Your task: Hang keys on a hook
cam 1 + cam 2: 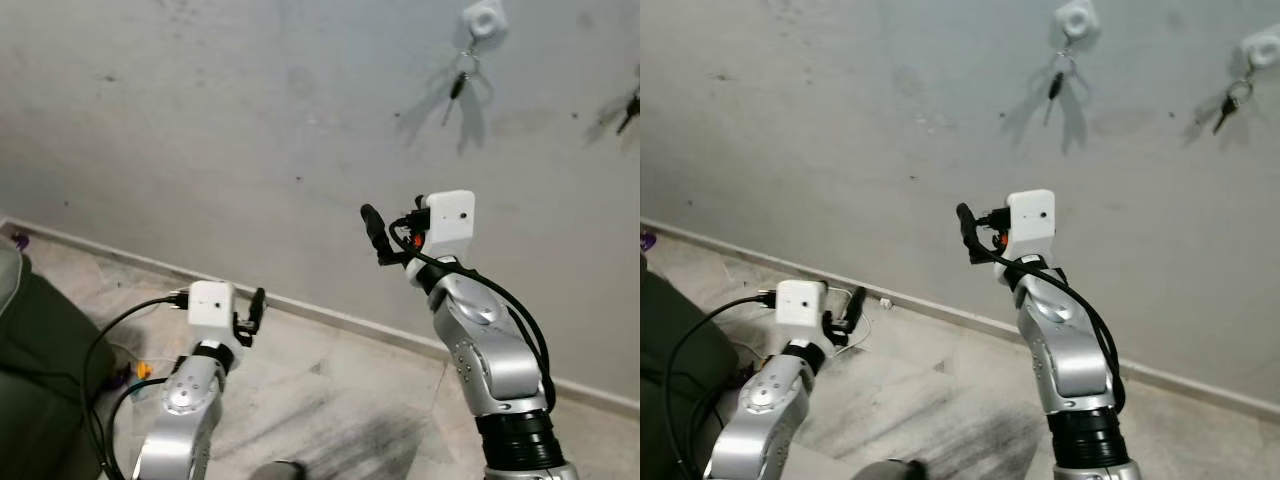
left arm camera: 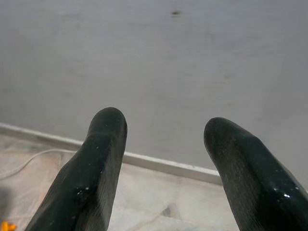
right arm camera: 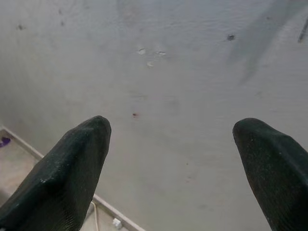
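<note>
In the left eye view a bunch of keys on a small ring hangs from a square white plastic wall hook high on the grey plaster wall, throwing a forked shadow beside it; the right gripper is raised on its silver arm well below and to the left of that hook, fingers pointing towards the wall with nothing visible between them; the left gripper sits low, near the pale skirting board, its arm bent over the marble-patterned floor. Judging by this, the hanging itself still lies ahead, and both grippers are yet empty; the task calls first for getting hold of keys to hang.

In the right eye view a second white wall hook carries its own dark key further to the right; both bunches hang free of the arms.

In the left wrist view the two black fingers stand parted with a clear gap, holding nothing; wall and skirting lie beyond.

In the right wrist view the black fingertips are spread wide apart and empty, aimed at bare, speckled wall.
</note>
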Robot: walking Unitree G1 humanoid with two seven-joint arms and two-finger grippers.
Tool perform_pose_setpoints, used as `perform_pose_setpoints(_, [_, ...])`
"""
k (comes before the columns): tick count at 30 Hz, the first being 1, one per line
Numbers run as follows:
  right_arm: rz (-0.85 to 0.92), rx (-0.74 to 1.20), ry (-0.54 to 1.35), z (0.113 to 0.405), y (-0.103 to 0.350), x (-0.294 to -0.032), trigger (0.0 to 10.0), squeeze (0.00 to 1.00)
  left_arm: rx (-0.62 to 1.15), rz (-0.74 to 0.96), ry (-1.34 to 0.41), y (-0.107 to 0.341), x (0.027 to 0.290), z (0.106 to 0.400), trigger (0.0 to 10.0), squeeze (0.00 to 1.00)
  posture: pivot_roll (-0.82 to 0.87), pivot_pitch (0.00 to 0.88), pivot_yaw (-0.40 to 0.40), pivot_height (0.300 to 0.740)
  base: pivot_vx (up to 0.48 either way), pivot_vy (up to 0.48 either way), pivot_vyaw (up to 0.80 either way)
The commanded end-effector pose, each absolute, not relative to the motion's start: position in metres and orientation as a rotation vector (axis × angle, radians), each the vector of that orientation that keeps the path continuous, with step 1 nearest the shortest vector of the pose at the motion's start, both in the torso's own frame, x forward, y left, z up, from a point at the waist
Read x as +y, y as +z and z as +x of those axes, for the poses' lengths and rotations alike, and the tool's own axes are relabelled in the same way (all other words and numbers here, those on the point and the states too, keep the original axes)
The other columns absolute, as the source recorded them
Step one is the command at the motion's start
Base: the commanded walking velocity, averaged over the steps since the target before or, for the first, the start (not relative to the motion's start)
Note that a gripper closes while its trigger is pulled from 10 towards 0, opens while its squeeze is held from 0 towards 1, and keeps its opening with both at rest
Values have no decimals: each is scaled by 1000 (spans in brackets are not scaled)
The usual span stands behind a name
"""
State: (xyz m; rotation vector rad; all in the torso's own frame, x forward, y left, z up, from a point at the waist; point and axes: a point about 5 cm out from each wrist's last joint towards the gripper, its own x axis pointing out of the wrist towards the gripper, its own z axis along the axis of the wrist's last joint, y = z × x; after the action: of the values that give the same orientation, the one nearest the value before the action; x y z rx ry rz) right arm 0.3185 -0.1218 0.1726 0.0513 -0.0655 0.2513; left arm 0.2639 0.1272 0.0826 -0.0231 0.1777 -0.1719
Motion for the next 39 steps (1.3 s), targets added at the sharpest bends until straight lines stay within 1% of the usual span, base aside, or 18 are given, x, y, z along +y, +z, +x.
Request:
perform_pose_setpoints(1, [61, -77, 287, 319, 175, -110, 10000, 0, 196, -4, -135, 77, 138, 261, 10000, 0, 61, 113, 31, 740, 0, 0, 800])
perform_pose_setpoints(9, [60, -82, 291, 319, 176, -110, 10000, 0, 192, -29, -133, 75, 138, 261, 10000, 0, 58, 119, 33, 740, 0, 0, 800])
perform_pose_setpoints(15, [61, -84, 298, 319, 176, -109, 10000, 0, 208, -6, -130, 68, 141, 263, 10000, 0, 56, 122, 33, 740, 0, 0, 800])
perform_pose_setpoints(25, [53, -76, 345, 317, 173, -101, 10000, 0, 300, 2, -58, 39, 159, 259, 10000, 0, 51, 131, 24, 740, 0, 0, 800])
perform_pose_setpoints(39, [60, -42, 383, 313, 160, -97, 10000, 0, 375, 57, -18, 11, 172, 246, 10000, 0, 49, 133, 20, 740, 0, 0, 800])
